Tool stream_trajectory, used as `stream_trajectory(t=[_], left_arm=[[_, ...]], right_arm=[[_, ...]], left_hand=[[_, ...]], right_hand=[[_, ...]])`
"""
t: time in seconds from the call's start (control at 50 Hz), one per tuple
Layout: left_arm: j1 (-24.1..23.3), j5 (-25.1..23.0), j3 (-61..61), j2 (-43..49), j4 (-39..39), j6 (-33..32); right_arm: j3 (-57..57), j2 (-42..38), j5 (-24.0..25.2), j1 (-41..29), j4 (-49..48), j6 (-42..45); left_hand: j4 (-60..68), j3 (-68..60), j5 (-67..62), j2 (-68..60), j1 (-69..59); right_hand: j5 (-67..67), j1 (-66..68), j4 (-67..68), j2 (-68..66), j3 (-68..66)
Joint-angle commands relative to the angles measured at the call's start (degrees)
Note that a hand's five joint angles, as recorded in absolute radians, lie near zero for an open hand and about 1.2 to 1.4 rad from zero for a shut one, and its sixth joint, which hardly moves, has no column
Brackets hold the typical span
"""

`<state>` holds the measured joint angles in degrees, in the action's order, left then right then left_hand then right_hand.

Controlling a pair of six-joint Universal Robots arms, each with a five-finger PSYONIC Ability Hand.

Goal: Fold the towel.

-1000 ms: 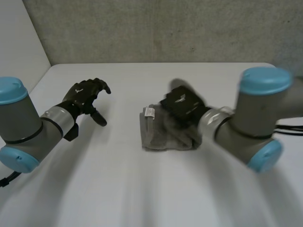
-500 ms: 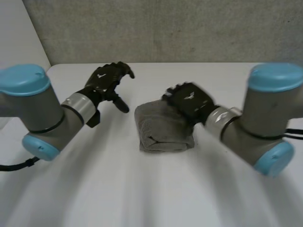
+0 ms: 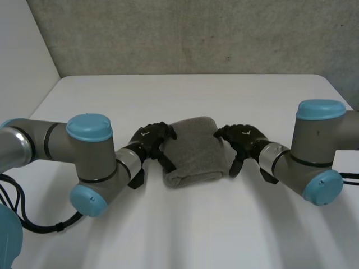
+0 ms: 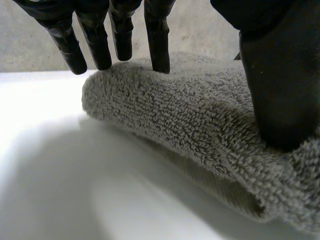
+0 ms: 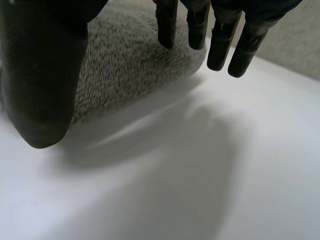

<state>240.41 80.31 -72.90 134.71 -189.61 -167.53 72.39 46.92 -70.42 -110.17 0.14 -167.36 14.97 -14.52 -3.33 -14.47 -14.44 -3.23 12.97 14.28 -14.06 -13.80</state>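
Note:
A grey towel [image 3: 193, 148] lies folded into a thick small bundle on the white table [image 3: 185, 224]. My left hand [image 3: 150, 137] is at the towel's left edge, open. In the left wrist view its fingers [image 4: 157, 35] rest straight on top of the towel [image 4: 190, 125] and its thumb presses the nearer end. My right hand [image 3: 241, 137] is at the towel's right edge, also open. In the right wrist view its fingers [image 5: 220, 40] hang straight over the towel's [image 5: 125, 75] far side and its thumb [image 5: 45, 65] stands beside the bundle, just above the table.
White tabletop runs all round the bundle. A grey wall [image 3: 185, 33] stands behind the table's far edge. Both forearms lie low over the table on either side of the towel.
My left hand has swung in from the far left to the towel's left edge. My right hand has come off the towel's top to its right edge. The towel now lies as a neater bundle.

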Motion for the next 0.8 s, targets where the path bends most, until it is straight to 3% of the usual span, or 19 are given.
stream_trajectory(t=[0.02, 0.12, 0.36, 0.56, 0.66, 0.7, 0.8], left_arm=[[0.32, 0.19, -1.63, -0.94, 0.21, -0.07], [0.23, 0.19, -2.43, -1.82, 0.21, -0.16], [0.58, -0.25, -2.78, -11.47, 1.52, -0.25], [4.01, 0.28, -2.78, -21.59, 6.8, -4.47], [6.74, 3.71, -2.25, -25.72, 8.56, -6.93], [8.31, 7.64, -1.64, -27.12, 9.08, -7.02], [9.02, 11.17, -0.67, -27.66, 10.49, -7.02]], right_arm=[[-0.23, -1.74, 0.02, -0.22, -0.05, -1.21], [-0.23, -0.16, 0.02, -0.75, 0.21, -4.46], [2.41, 12.23, -1.21, -0.84, -0.05, -5.43], [1.88, 20.49, -10.79, 0.04, 0.12, -7.01], [1.53, 24.01, -13.86, 1.36, -0.05, -6.57], [1.53, 26.28, -15.0, 3.72, -0.05, -6.57], [0.13, 27.08, -15.36, 5.84, 0.3, -6.75]], left_hand=[[-2.06, 1.61, 0.42, 1.56, 1.53], [-2.06, 1.61, 0.43, 1.56, 1.53], [-3.91, 3.46, 2.28, 3.41, 3.38], [-4.08, 3.63, 2.45, 3.58, 3.55], [-3.91, 3.46, 2.28, 3.41, 3.38], [-3.91, 3.46, 2.28, 3.41, 3.38], [-3.91, 3.46, 2.28, 3.41, 3.38]], right_hand=[[3.23, -2.97, -4.28, 4.06, 3.8], [3.23, -2.97, -4.28, 4.06, 3.8], [3.23, -2.97, -4.28, 4.06, 3.8], [3.23, -2.97, -4.28, 4.06, 3.8], [3.23, -2.97, -4.28, 4.06, 3.8], [3.23, -2.97, -4.28, 4.06, 3.8], [3.23, -2.97, -4.28, 4.06, 3.8]])
